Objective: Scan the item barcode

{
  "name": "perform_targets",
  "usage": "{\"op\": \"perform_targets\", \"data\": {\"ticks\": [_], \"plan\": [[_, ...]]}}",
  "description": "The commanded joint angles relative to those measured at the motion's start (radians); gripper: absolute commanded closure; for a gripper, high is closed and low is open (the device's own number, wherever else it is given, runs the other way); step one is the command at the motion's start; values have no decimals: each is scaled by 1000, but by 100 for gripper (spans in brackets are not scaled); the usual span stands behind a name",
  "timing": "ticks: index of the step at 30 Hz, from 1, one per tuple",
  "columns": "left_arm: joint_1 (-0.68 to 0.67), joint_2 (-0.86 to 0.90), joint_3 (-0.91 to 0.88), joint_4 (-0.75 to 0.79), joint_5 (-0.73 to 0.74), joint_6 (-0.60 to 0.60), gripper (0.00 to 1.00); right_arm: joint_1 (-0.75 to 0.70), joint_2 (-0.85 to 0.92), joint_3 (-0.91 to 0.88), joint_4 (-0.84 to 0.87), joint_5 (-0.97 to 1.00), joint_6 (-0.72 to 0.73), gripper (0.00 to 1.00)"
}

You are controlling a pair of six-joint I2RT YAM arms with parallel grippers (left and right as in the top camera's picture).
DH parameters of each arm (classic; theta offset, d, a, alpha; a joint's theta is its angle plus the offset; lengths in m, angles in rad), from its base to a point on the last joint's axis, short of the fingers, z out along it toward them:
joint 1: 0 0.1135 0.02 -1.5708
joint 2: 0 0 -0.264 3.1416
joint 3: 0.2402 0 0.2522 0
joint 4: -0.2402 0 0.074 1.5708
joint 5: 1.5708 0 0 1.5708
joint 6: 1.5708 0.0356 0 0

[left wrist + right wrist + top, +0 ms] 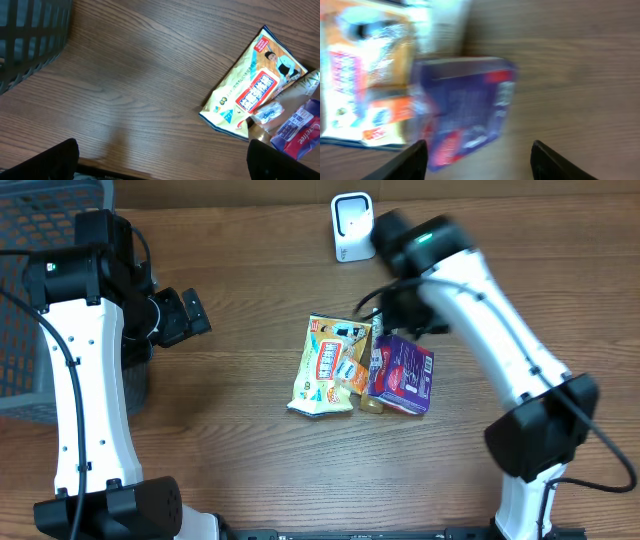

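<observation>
right wrist view: right gripper (479, 152) hangs released, fingers spread, the box (465, 105) flat on the desk (570, 75) just below it, beside the bag (365, 75). it is well apart from the scanner (352, 225); whether it has been scanned i cannot tell. its long axis runs across the finger line, roughly toward the scanner.

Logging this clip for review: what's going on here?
The right gripper hovers open over the purple packet, which lies on the table beside a yellow snack bag; nothing is held. The left gripper hangs open and empty near the basket. The white scanner stands apart at the table's far side.
</observation>
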Motion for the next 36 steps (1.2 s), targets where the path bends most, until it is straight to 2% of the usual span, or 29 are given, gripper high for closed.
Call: {"op": "perform_targets", "data": {"ticks": [1, 4, 6, 8, 12, 17, 22, 26, 29, 32, 33, 34, 36], "plan": [[5, -1, 0, 1, 3, 19, 0, -161, -18, -48, -1, -113, -152, 34], [5, -1, 0, 1, 3, 19, 0, -285, -18, -137, 43, -350, -328, 33], [5, -1, 0, 1, 3, 19, 0, -368, -18, -262, 104, -556, -481, 34], [5, -1, 0, 1, 3, 19, 0, -405, -18, -370, 160, -641, -532, 34], [5, -1, 0, 1, 3, 19, 0, -433, -18, -573, 312, -774, -555, 36], [5, -1, 0, 1, 3, 19, 0, -426, -18, -727, 455, -901, -583, 37], [5, -1, 0, 1, 3, 19, 0, -404, -18, -808, 592, -983, -541, 47], [5, -1, 0, 1, 3, 19, 0, -366, -18, -809, 724, -973, -355, 67], [5, -1, 0, 1, 3, 19, 0, -366, -18, -776, 756, -867, -249, 69], [5, -1, 0, 1, 3, 19, 0, -417, -26, -657, 662, -678, -203, 70], [5, -1, 0, 1, 3, 19, 0, -449, -32, -586, 605, -611, -200, 73], [6, -1, 0, 1, 3, 19, 0, -464, -37, -552, 576, -560, -183, 79], [6, -1, 0, 1, 3, 19, 0, -491, -45, -478, 509, -463, -177, 80]]}}
